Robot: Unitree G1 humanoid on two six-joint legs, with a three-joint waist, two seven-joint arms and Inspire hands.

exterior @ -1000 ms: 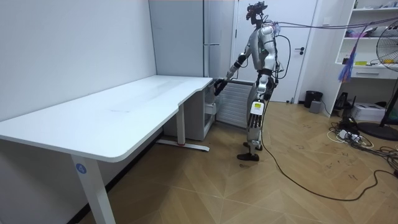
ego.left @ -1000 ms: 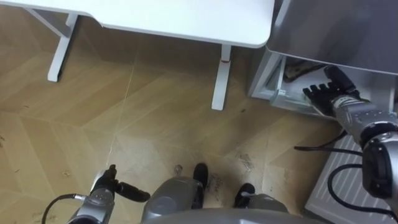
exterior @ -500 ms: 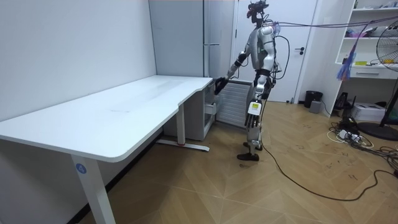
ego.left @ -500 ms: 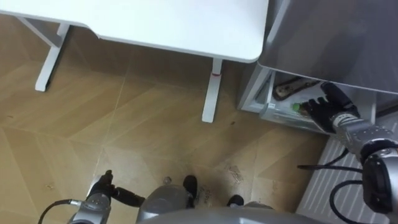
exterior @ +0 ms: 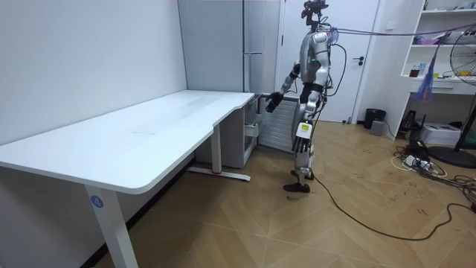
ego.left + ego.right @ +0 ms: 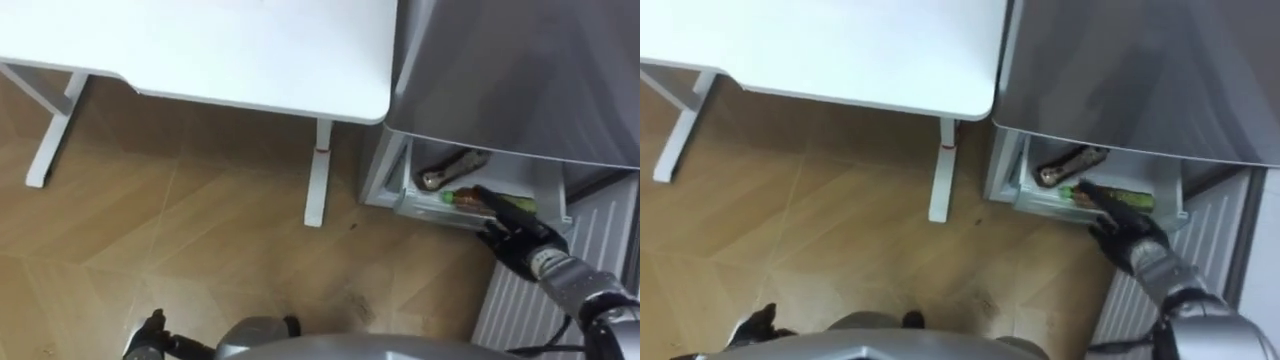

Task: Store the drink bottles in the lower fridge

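So the drinks: a green bottle point(image 6: 508, 204) and a brownish bottle point(image 6: 450, 170) are both lying on their sides in the lower drawer point(image 6: 418, 203) of the grey fridge point(image 6: 520, 70); the drawer is pulled open, and the brownish one sits further in, with the green one nearer the front edge.

The right hand point(image 6: 520, 240) hangs just over the front of that drawer with its fingers stretched out pretty much straight; it has nothing in it. From the head camera one dark finger overlaps the middle of the green bottle; honestly can't tell if it's touching or just above it. In the room view the same hand is up in the air, splayed, beside the fridge front.

The left hand point(image 6: 150, 337) peeks in low at the left edge, down by the robot's side; can't tell how it's set.

Around all that: the white desk point(image 6: 200, 40) runs right up beside the fridge, with its leg point(image 6: 318, 185) standing on the wood floor point(image 6: 180, 240) near the drawer's corner; a white ribbed panel point(image 6: 600, 240) sits on the other side of the drawer. The room view has the robot standing upright at the fridge end of the desk, right arm held out toward the fridge.
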